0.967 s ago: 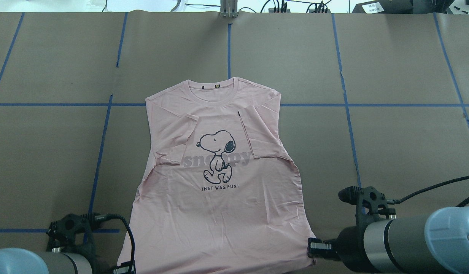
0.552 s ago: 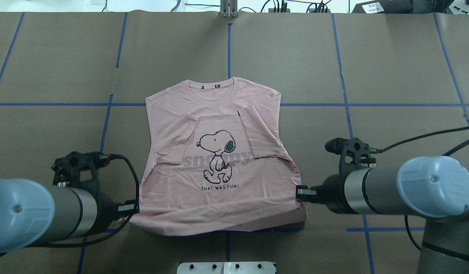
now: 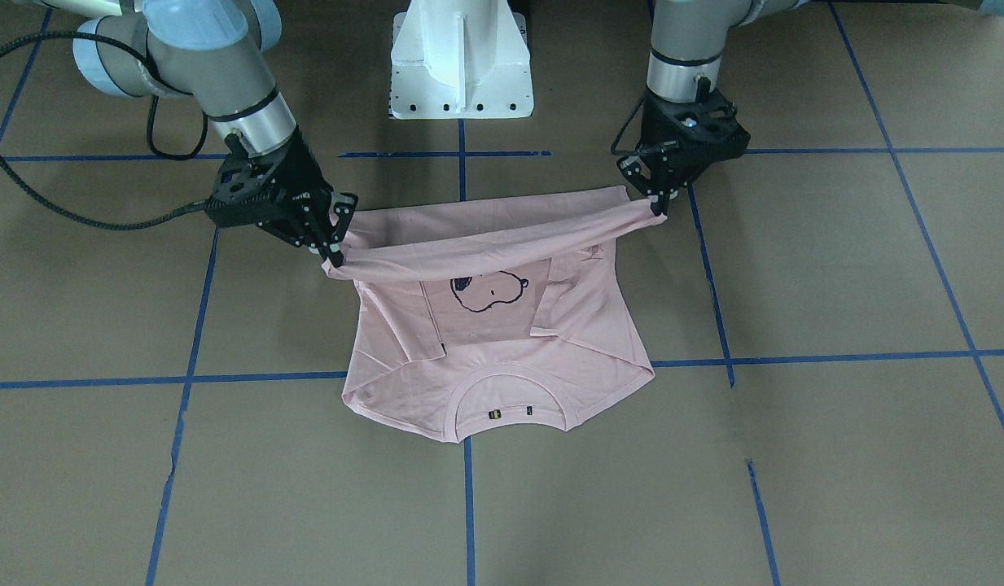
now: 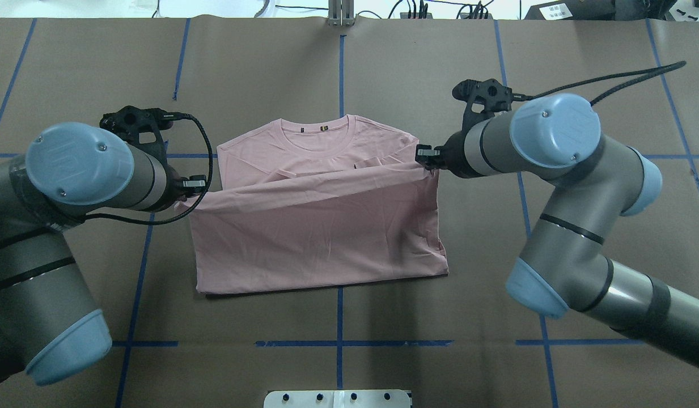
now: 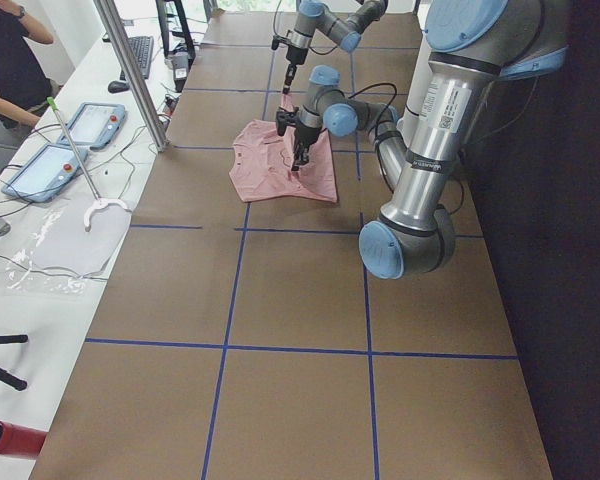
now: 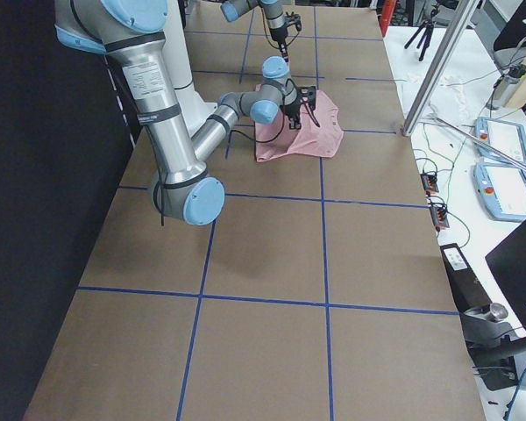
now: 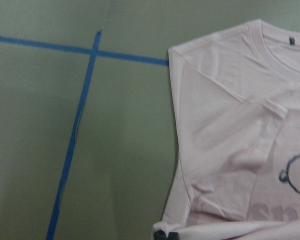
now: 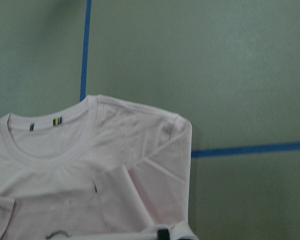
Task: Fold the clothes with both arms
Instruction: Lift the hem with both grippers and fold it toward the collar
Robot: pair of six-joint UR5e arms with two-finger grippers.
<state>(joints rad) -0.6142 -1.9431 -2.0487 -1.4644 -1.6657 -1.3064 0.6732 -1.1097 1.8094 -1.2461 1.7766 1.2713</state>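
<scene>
The pale pink T-shirt [image 4: 321, 238] lies on the brown paper table, neck [image 4: 318, 133] at the far side and sleeves folded in. My left gripper [image 4: 193, 184] is shut on the left hem corner. My right gripper [image 4: 426, 156] is shut on the right hem corner. Both hold the hem lifted over the chest, the right one nearer the neck. In the front view the left gripper [image 3: 656, 203] and right gripper [image 3: 332, 252] stretch the hem as a band above the dog print [image 3: 489, 291]. The wrist views show the shoulders [image 7: 225, 125] [image 8: 115, 150] below.
The white pedestal base [image 3: 461, 57] stands at the near table edge between the arms. Blue tape lines [image 4: 340, 73] grid the paper. A metal post [image 5: 130, 70], tablets [image 5: 40, 165] and an operator [image 5: 5, 60] are on the far side of the table.
Both grippers have carried the hem from the near edge up and over the shirt toward the neck. The folded lower half now covers the dog print in the overhead view.
</scene>
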